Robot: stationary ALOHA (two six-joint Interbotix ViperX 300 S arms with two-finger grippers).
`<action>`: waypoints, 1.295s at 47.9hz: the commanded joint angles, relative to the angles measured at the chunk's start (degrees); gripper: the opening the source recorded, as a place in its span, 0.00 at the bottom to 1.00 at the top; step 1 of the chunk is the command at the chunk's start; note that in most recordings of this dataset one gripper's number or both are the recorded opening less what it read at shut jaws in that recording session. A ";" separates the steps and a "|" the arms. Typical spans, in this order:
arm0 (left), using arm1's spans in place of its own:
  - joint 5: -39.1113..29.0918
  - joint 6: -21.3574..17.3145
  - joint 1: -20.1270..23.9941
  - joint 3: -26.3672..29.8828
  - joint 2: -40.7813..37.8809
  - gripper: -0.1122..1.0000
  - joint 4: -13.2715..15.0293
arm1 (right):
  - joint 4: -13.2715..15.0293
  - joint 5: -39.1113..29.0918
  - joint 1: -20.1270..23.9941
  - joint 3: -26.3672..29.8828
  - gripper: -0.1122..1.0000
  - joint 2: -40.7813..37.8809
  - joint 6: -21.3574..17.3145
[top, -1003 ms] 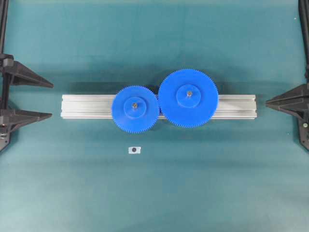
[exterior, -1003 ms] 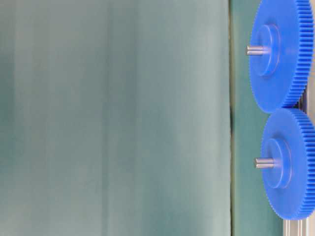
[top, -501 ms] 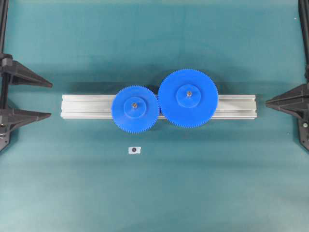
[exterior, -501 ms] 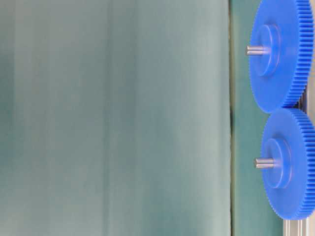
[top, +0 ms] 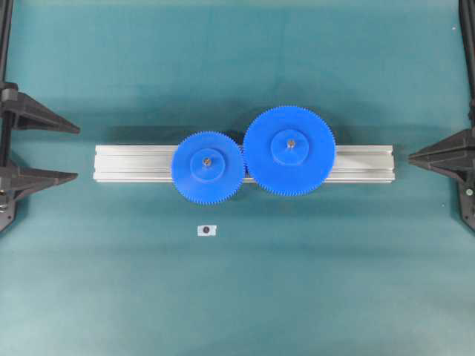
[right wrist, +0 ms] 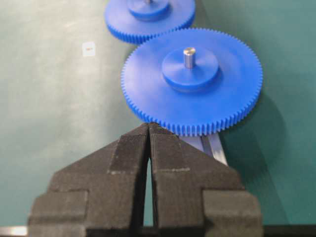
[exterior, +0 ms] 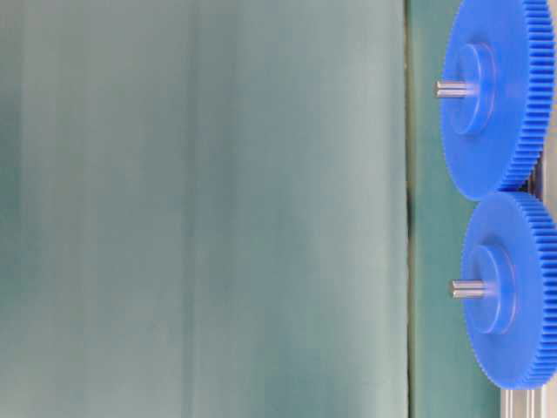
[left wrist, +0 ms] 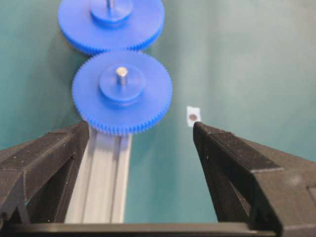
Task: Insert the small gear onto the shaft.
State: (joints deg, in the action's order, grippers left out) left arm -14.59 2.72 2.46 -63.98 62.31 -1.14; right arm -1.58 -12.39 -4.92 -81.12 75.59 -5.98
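The small gear is blue and sits on the shaft, whose pin tip pokes up through the hub. Its teeth meet those of the larger blue gear. From the left wrist, the small gear and the shaft lie just ahead of my left gripper, which is open and holds nothing. Overhead, the left gripper hangs at the left edge, clear of the gears. My right gripper is shut and empty at the right edge, its tips well clear of the larger gear.
Both gears stand on a silvery aluminium rail lying across the middle of the green mat. A small white tag with a dark dot lies on the mat in front of the small gear. At table level the small gear shows its face at a slant.
The left gripper has stayed where it was. The gears, rail and right gripper have not moved.
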 commanded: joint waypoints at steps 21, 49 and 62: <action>0.18 0.09 0.18 -0.09 0.35 0.87 -0.09 | 0.00 0.53 -0.09 0.62 0.15 -0.44 -0.44; 0.18 0.26 0.18 0.18 0.26 0.87 -0.09 | -0.09 0.53 -0.09 0.62 0.15 -0.44 -0.44; 0.18 0.26 0.18 -0.44 0.35 0.87 -0.09 | 0.00 0.53 -0.09 0.62 0.15 -0.44 -0.44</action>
State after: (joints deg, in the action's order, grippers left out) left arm -14.68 2.99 2.46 -64.78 63.02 -1.05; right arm -1.67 -12.39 -5.01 -81.12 75.59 -5.89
